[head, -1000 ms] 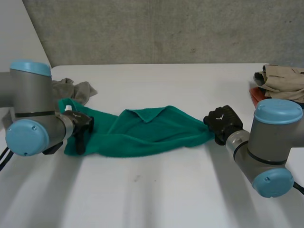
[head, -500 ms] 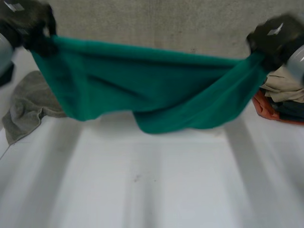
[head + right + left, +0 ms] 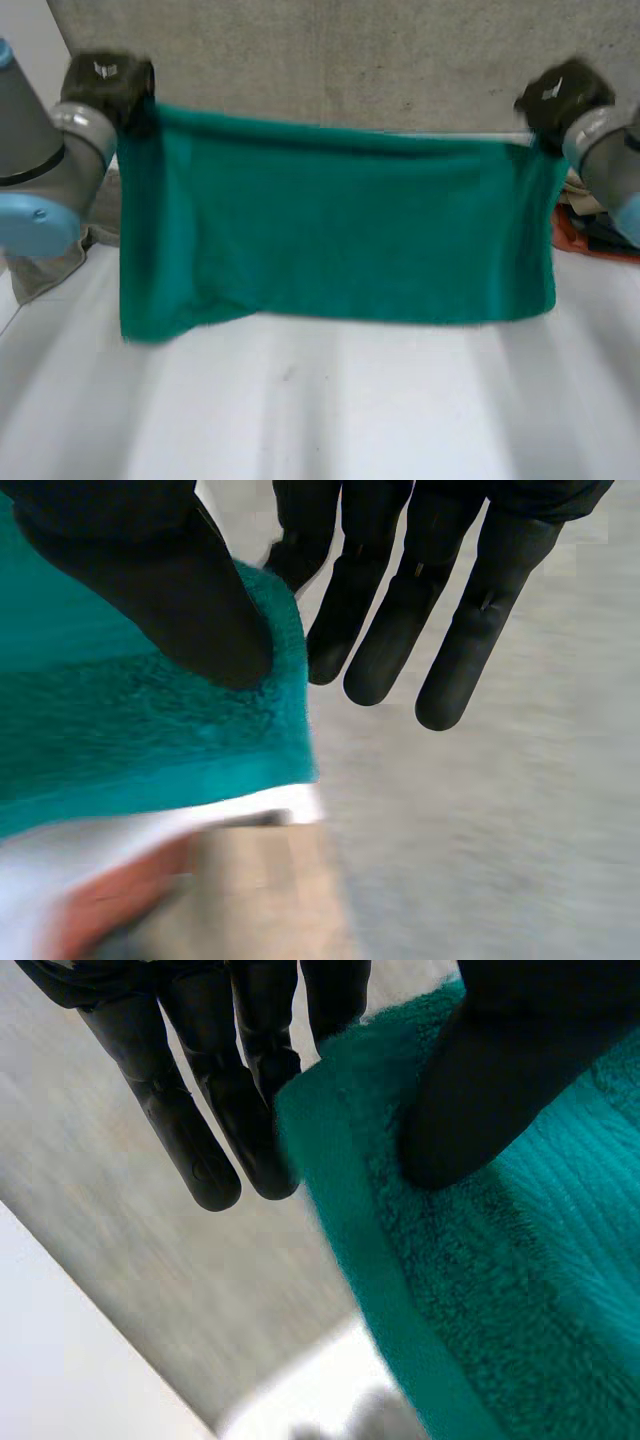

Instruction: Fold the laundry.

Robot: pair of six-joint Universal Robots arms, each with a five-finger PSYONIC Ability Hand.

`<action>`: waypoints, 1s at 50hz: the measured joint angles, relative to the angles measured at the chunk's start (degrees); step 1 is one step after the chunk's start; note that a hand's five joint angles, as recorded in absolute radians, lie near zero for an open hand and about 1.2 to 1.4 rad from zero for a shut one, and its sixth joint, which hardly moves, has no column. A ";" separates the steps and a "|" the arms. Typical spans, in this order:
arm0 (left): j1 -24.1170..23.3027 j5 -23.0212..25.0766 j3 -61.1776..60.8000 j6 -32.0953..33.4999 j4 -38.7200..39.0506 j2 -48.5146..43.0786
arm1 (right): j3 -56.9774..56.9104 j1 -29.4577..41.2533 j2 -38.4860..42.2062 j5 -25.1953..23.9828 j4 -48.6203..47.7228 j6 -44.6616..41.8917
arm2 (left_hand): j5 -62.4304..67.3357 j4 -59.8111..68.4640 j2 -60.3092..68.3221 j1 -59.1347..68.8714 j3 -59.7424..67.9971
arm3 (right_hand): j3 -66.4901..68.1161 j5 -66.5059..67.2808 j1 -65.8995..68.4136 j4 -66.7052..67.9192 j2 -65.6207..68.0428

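Above table (image 3: 300, 420) | L hand (image 3: 108, 85) pinches green towel (image 3: 340, 230) top corner | R hand (image 3: 555, 95) pinches other top corner

The towel (image 3: 340, 230) hung spread out above the table (image 3: 330, 400). The left robot hand (image 3: 108, 85) pinched the towel's top left corner. The right robot hand (image 3: 555, 95) pinched its top right corner. Another cloth (image 3: 50, 265) lay on the table left of the towel, and a clothes pile (image 3: 595, 215) lay right of it.

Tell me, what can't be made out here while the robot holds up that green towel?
Head view: the green towel hides much of the table; the left arm covers part of the grey cloth; the clothes pile is cut by the edge.
Right wrist view: the pile past the right hand is blurred.
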 measured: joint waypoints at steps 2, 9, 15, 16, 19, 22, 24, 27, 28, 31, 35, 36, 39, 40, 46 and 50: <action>-0.30 -0.69 1.86 -0.16 4.35 -1.02 | -1.54 0.44 1.20 2.34 -5.51 0.80 | 0.00 0.00 0.00 0.00 0.00 | -0.01 0.00 0.41 0.00 0.00; -1.47 -4.65 7.79 -1.78 26.13 0.37 | -5.02 1.23 1.26 4.76 -37.31 6.42 | 0.00 0.00 0.03 0.00 0.01 | 0.01 0.03 0.41 0.06 0.00; -1.60 -5.59 5.64 -2.65 28.59 2.97 | -1.87 0.73 -0.69 -0.07 -48.15 10.55 | 0.00 0.00 0.03 0.00 0.01 | 0.01 0.11 0.41 0.06 0.00; -1.50 -5.57 4.23 -2.78 28.00 3.39 | -1.02 0.57 -0.85 -0.75 -48.04 11.03 | 0.00 0.01 0.03 0.00 0.01 | 0.01 0.11 0.41 0.06 0.00; -1.12 -5.37 -0.53 -3.07 26.34 4.42 | 1.62 0.06 -1.04 -2.11 -45.88 11.83 | 0.00 0.01 0.03 0.00 0.01 | 0.01 0.11 0.41 0.07 0.00; -0.80 -4.85 -6.66 -3.22 25.23 5.17 | 5.17 -0.56 -0.99 -3.33 -42.41 12.16 | 0.00 0.01 0.03 0.00 0.01 | 0.01 0.11 0.41 0.07 0.00; -0.60 -4.11 -13.35 -3.21 24.72 5.66 | 9.61 -1.19 -0.92 -4.76 -38.81 12.24 | 0.00 0.01 0.03 0.00 0.01 | 0.01 0.11 0.41 0.07 0.00; -0.53 -3.33 -19.40 -3.12 24.71 5.79 | 14.25 -1.69 -0.81 -6.30 -35.87 12.21 | 0.00 0.01 0.04 0.00 0.02 | 0.01 0.11 0.41 0.07 0.00; -0.51 -2.86 -22.80 -3.00 24.79 5.71 | 17.10 -1.93 -0.63 -7.24 -34.34 12.17 | 0.00 0.01 0.04 0.00 0.02 | 0.01 0.11 0.41 0.07 0.00; -0.47 -1.82 -30.41 -2.36 25.07 5.26 | 23.98 -2.31 -0.02 -9.49 -31.17 11.97 | 0.00 0.01 0.07 0.00 0.04 | 0.03 0.11 0.41 0.07 0.00; -0.36 -1.09 -37.35 -0.49 24.85 4.60 | 30.70 -2.45 1.04 -11.22 -28.47 11.59 | 0.00 0.01 0.08 0.00 0.05 | 0.03 0.11 0.41 0.07 0.22; -0.30 -0.99 -38.66 0.14 24.68 4.48 | 31.67 -2.46 1.23 -11.40 -28.08 11.51 | 0.00 0.01 0.08 0.00 0.05 | 0.02 0.11 0.41 0.07 0.22; 0.20 -0.71 -43.49 4.06 22.93 4.42 | 36.70 -2.62 2.15 -12.07 -26.22 10.97 | 0.01 -0.30 -0.16 0.00 -0.20 | 0.03 0.11 0.41 0.07 0.22; 0.31 -0.69 -43.99 4.78 22.37 4.53 | 37.19 -2.67 2.21 -12.11 -26.08 10.91 | 0.01 -0.30 -0.16 0.00 -0.20 | 0.03 0.12 0.41 0.07 0.22; 1.09 -0.14 -45.53 10.47 13.57 7.60 | 39.57 -3.42 1.96 -12.00 -25.62 11.01 | -28.30 -31.14 -30.92 -32.04 -30.43 | 0.02 0.12 0.41 0.07 0.22; 0.93 1.10 -44.46 11.59 8.01 10.25 | 39.92 -3.66 1.32 -11.92 -25.74 11.29 | -41.47 -44.11 -43.20 -41.90 -42.89 | 0.03 0.11 0.41 0.07 0.22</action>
